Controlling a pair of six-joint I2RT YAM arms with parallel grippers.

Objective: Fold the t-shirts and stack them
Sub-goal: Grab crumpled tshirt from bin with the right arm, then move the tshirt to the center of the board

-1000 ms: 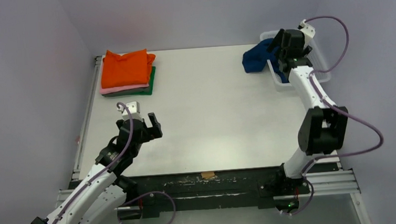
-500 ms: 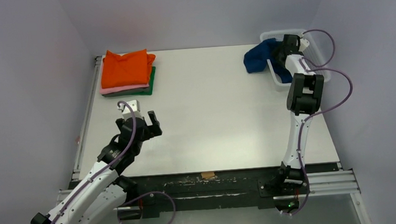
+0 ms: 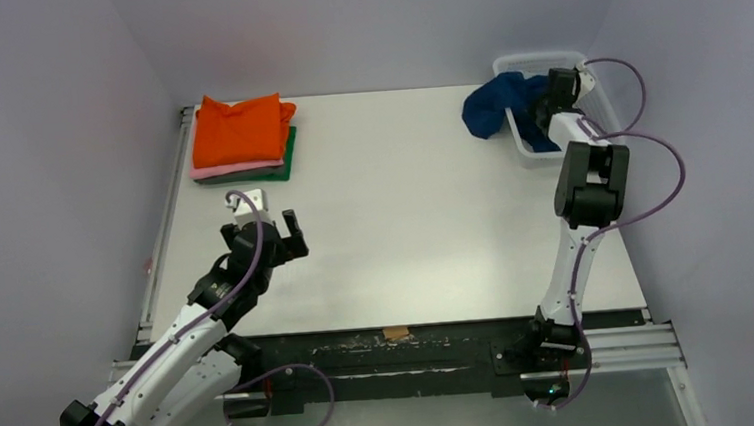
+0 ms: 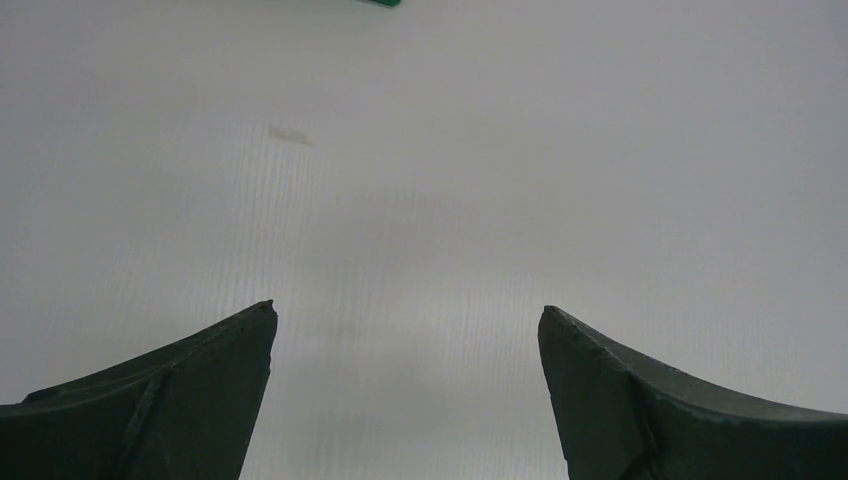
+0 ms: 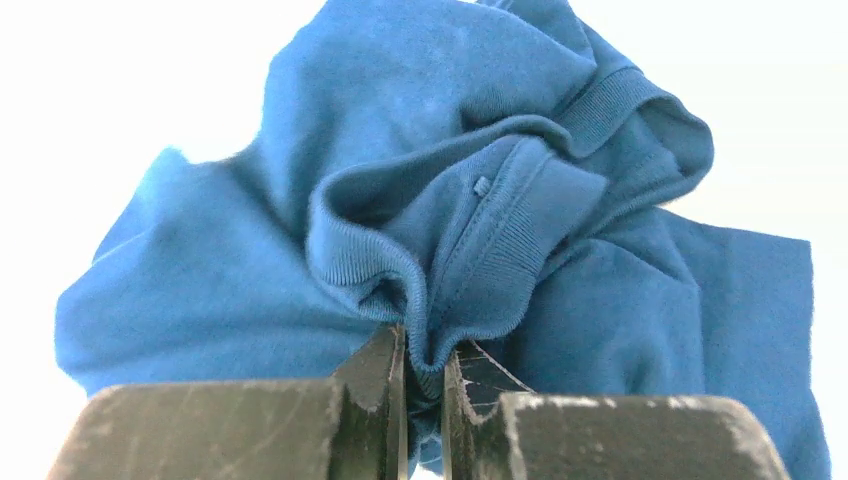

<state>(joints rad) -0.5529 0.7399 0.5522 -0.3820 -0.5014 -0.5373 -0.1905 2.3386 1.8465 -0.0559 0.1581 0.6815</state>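
Navy t-shirt bunches beyond the right fingers, collar clamped between them; left fingers gape, empty. Pickup step; next it likely needs spreading on the surface.

White table top, matt, fills the middle of the space. Up close it has a faint ribbed grain and one small grey smudge. Pale grey-lilac walls close in on three sides: back wall, left wall, right wall. Silver metal rail runs along the table's left edge. Dark scuffed beam spans the near edge, a tan scrap at its middle. Light soft and even; shadows weak.
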